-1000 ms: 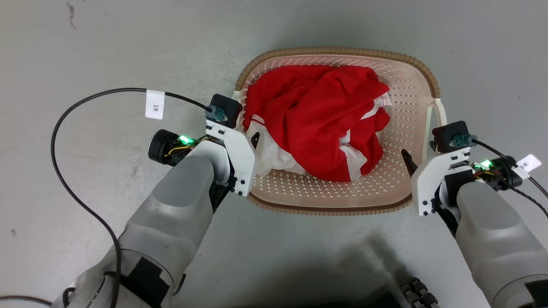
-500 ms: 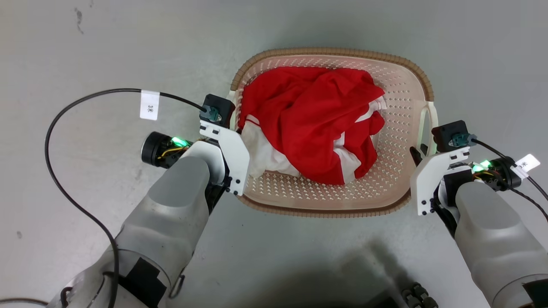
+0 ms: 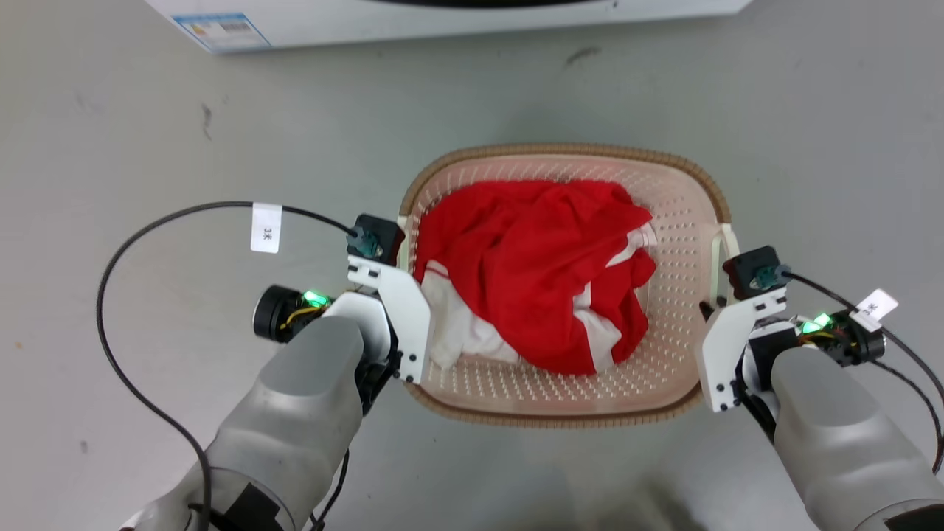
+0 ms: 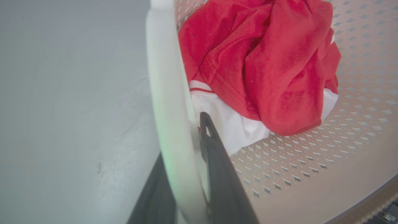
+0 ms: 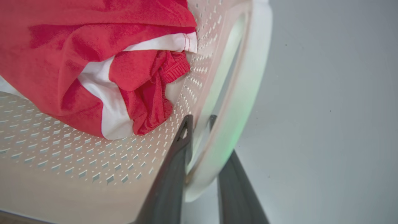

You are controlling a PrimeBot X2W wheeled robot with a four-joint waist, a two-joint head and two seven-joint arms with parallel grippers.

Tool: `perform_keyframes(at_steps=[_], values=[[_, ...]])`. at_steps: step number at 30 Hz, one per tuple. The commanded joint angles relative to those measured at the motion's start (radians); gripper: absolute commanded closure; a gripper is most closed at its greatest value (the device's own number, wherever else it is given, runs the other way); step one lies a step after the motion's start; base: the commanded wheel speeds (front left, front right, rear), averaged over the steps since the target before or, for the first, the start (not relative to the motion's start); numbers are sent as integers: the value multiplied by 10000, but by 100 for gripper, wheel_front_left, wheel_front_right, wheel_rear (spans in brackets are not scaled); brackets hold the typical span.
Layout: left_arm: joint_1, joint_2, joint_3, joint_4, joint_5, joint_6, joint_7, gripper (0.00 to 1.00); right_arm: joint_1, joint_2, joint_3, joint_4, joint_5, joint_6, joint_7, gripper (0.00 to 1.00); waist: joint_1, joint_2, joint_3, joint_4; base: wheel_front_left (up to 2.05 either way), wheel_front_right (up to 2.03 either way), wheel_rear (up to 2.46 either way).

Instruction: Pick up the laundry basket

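Observation:
The laundry basket (image 3: 682, 236), pale pink with perforated walls and a brown woven-look rim, hangs between my two arms just off the grey floor and holds a crumpled red and white garment (image 3: 531, 273). My left gripper (image 3: 404, 274) is at its left side. In the left wrist view the left gripper (image 4: 183, 174) is shut on the basket's white handle (image 4: 164, 93), one dark finger inside and one outside. My right gripper (image 3: 712, 308) is at the right side. In the right wrist view the right gripper (image 5: 200, 124) is shut on the other white handle (image 5: 248, 93).
A white appliance (image 3: 442, 18) with a label at its left runs along the far edge of the head view. A black cable (image 3: 110, 280) with a white tag loops from my left wrist over the floor. Bare grey floor (image 3: 147, 133) surrounds the basket.
Both grippers have closed onto the side handles. The head camera has moved: the whole picture shifted down and the white appliance has come into view.

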Motion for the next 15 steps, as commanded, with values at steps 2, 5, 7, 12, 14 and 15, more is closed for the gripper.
perform_keyframes(at_steps=[2, 5, 7, 12, 14, 15], values=[[291, -265, -139, -197, -207, -190, 81, 100, 205, 188, 332, -46, 72, -7, 156, 100, 0, 0, -838, 213, 0, 0, 0], [549, -273, -200, -178, -471, -192, 243, 100, 355, 220, 677, -46, 241, -7, 330, 100, 0, 0, -1372, 300, 0, 0, 0], [706, -275, -240, -147, -634, -192, 328, 100, 477, 259, 913, -50, 391, -5, 459, 100, 0, 0, -1701, 360, 0, 0, 0], [1100, -279, -353, -60, -1000, -193, 551, 100, 792, 324, 1539, -52, 785, -5, 761, 100, 0, 0, -2526, 533, 0, 0, 0], [1264, -283, -399, -46, -1129, -194, 615, 100, 928, 352, 1800, -53, 960, -5, 855, 100, 0, 0, -2844, 595, 0, 0, 0], [1359, -284, -428, -27, -1187, -194, 656, 100, 991, 373, 1935, -52, 1069, -4, 918, 100, 0, 0, -2992, 618, 0, 0, 0]])
